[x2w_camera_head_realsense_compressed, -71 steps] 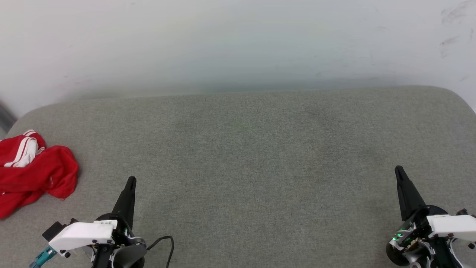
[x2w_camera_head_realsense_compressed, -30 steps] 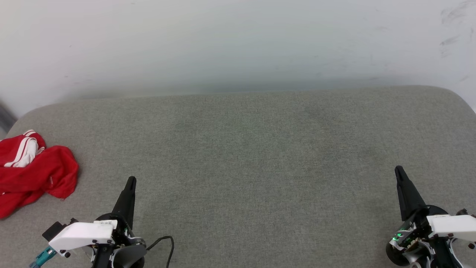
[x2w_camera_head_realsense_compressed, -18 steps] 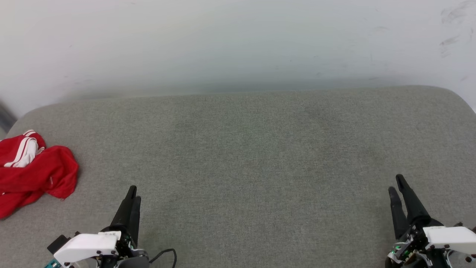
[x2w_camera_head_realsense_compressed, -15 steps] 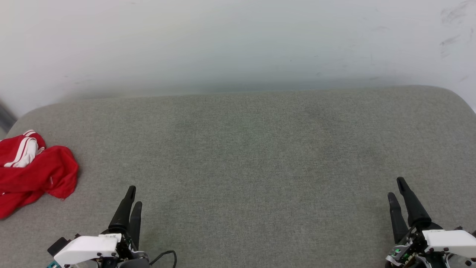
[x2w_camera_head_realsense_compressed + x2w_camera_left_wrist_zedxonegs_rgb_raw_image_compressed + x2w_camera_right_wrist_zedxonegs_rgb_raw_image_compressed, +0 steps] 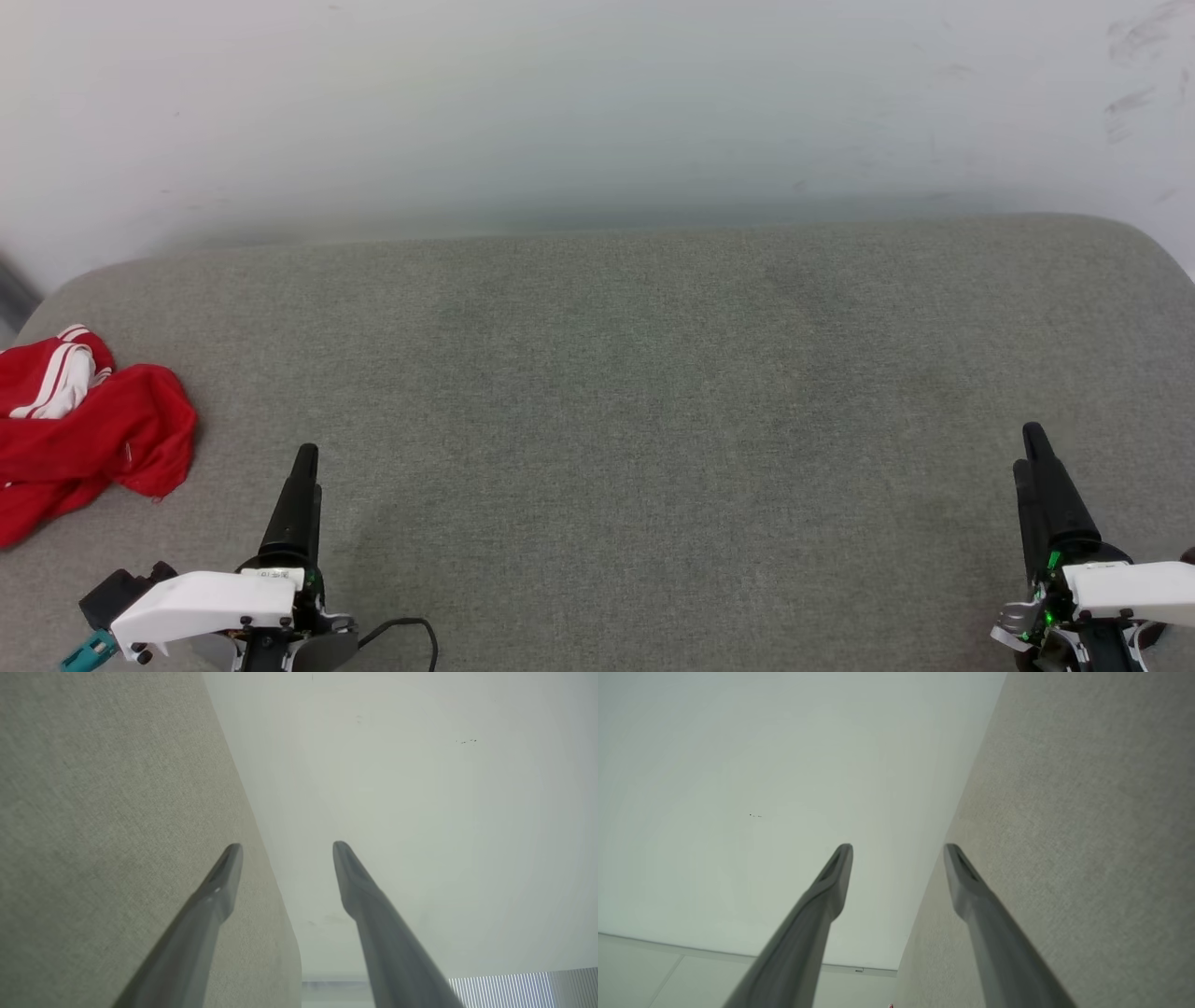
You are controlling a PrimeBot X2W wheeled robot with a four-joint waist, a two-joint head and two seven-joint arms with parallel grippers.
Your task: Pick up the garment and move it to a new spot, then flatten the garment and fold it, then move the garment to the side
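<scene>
The garment (image 5: 89,434) is a crumpled red heap with a white-striped piece on top. It lies at the far left edge of the grey cushioned surface (image 5: 653,392) in the head view, partly cut off by the frame. My left gripper (image 5: 303,467) hovers low at the front left, to the right of the heap and apart from it. In the left wrist view my left gripper (image 5: 286,849) stands open with nothing between its fingers. My right gripper (image 5: 1032,448) is at the front right, far from the garment. In the right wrist view my right gripper (image 5: 899,850) is open and holds nothing.
A white wall (image 5: 597,112) rises behind the cushion's rounded back edge. A black cable (image 5: 415,627) loops beside the left wrist. The cushion's wide middle lies bare between the two grippers.
Both grippers have gone from shut to open. The left one has shifted slightly left and the right one slightly right. The garment has not moved.
</scene>
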